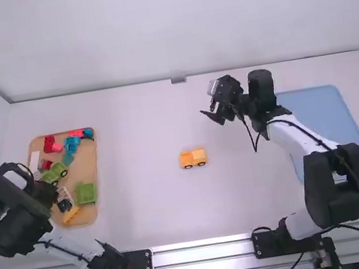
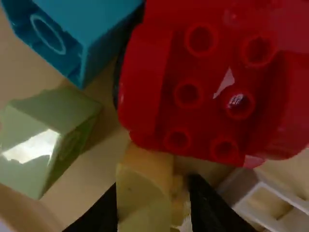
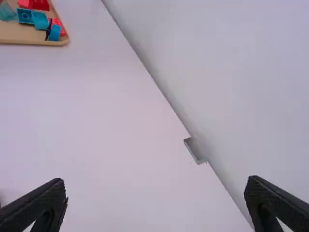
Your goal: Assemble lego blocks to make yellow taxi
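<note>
At least two yellow pieces: one wheeled car on the middle of the tabletop, one block between our left end effector's open fingers at one tan tray. Both look light, stiff, slick; we'd pinch flat sides, avoiding studs. Our right end effector stands wide apart.
</note>
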Controlling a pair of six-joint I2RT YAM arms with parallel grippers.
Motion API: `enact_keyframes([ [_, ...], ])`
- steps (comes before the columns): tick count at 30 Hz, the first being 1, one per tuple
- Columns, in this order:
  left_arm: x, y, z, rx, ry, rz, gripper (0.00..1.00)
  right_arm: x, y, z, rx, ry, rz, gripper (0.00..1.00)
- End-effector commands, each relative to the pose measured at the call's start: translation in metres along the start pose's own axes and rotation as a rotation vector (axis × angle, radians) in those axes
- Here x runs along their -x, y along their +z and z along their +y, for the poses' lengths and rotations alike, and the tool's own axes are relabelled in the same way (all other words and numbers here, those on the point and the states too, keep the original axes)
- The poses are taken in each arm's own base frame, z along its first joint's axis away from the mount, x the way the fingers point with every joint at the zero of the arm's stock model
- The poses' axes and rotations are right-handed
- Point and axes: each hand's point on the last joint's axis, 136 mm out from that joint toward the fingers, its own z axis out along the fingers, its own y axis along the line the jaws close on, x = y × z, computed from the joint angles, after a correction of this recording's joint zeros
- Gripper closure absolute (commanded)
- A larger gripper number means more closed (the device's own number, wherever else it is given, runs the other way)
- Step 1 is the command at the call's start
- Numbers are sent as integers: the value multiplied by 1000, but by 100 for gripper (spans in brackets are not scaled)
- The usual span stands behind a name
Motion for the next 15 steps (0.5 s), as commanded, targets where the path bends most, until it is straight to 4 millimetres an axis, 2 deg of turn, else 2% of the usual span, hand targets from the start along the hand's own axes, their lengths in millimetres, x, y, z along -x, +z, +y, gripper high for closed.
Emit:
enact_keyframes([
  [1,-17,11,-2,-18,61,45,67,7,-3,-1,-2,-5,-16,2],
  [7,-17,11,-1,-10,30,47,71,7,-3,-1,-2,-6,-17,2],
  [15,-22,10,1,-3,13,70,66,7,-3,-1,-1,-4,-15,2],
])
